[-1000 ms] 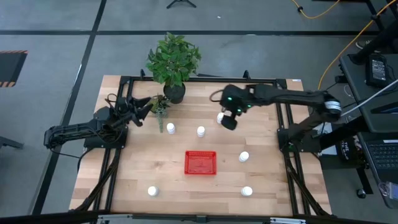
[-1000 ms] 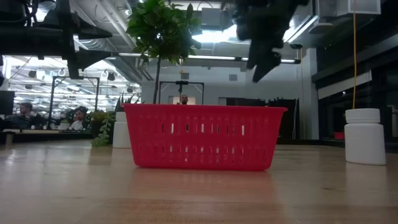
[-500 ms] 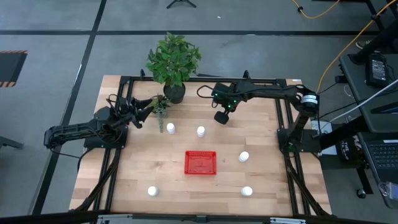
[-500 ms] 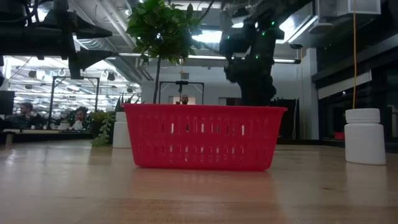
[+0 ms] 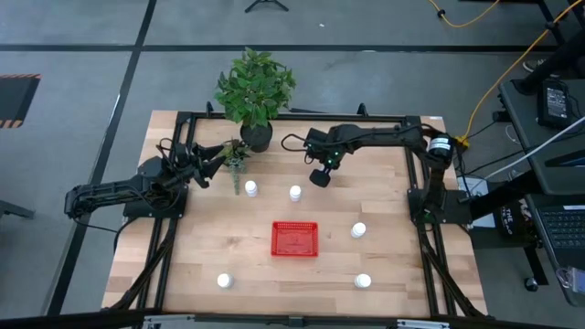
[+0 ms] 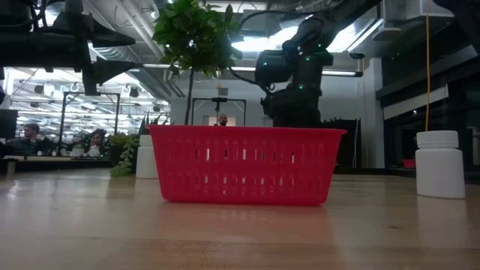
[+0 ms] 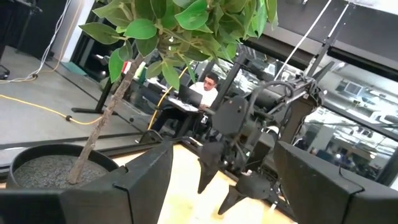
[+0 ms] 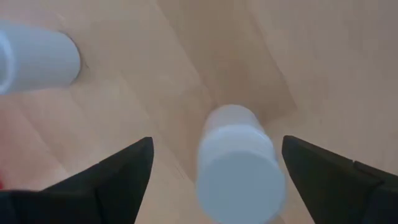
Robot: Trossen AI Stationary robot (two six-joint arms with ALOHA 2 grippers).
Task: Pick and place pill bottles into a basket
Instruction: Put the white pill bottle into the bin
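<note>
Pill bottles are spread over your wooden table (image 5: 393, 274): one (image 5: 250, 187) and another (image 5: 295, 192) sit side by side behind the basket, one (image 5: 358, 229) stands off the basket's right side, and two more (image 5: 224, 281) (image 5: 363, 281) stand near the front edge, all upright. Your red basket (image 5: 294, 238) sits mid-table, with no bottle visible in it from above. Your right gripper (image 5: 319, 176) hangs just behind and to the right of the rear pair. Its wrist camera looks straight down on a white cap (image 8: 239, 171) sitting between the spread, released fingers (image 8: 121, 174), which do not touch it; a second bottle (image 8: 37, 57) lies farther off. Your left gripper (image 5: 212, 162) waits at the table's back-left, beside the potted plant (image 5: 255, 90), fingers (image 7: 130, 186) parted and holding nothing.
</note>
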